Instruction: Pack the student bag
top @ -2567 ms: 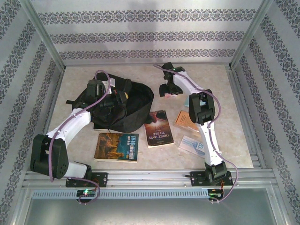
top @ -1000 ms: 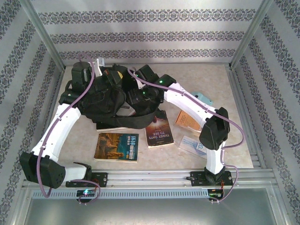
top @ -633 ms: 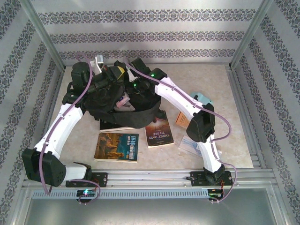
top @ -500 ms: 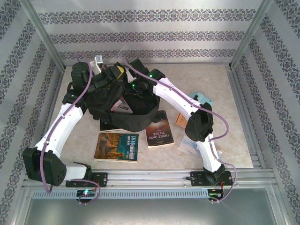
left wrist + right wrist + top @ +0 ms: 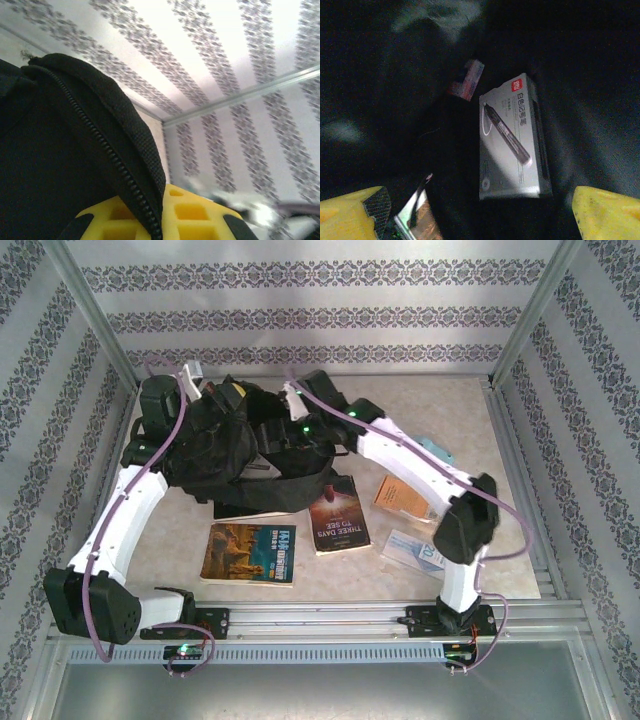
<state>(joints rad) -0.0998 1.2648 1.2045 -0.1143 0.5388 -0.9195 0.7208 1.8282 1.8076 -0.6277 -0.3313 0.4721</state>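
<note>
On the far left of the table (image 5: 462,405), the student bag (image 5: 228,465) sits bunched up, its zipped rim (image 5: 117,150) pinched between the clamped fingers of the left gripper (image 5: 152,222). Right gripper (image 5: 475,215) is spread wide inside the bag, above a grey pen box (image 5: 510,145). Books (image 5: 338,515) lie just nearer.
</note>
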